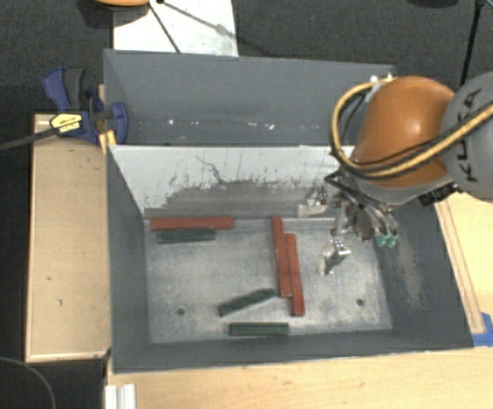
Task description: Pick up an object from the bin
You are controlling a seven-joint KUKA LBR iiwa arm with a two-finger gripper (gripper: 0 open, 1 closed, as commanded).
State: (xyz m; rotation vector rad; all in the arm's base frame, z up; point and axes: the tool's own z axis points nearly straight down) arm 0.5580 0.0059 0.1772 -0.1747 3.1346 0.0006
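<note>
Caught the hand point(335, 259) down inside the grey metal bin point(246, 100), hanging over bare floor just right of the pair of red bars point(289, 271). Could not tell whether spread or pressed together; made out nothing pinched. Judged the step as the approach, with the pick itself not yet made. Took the red pair as the nearest candidate: long, thin, square-edged sticks, matte, lying side by side and touching. Called for a shift left and a drop astride one stick, across its narrow width. Flagged a risk of catching both at once, given the contact. Noted another red bar point(191, 223) by the far wall, a dark green bar point(186, 237) just beside it, then a slanted green bar point(246, 301) and a level green bar point(259, 330) near the front. Found the floor scuffed, scratched, dull.
</note>
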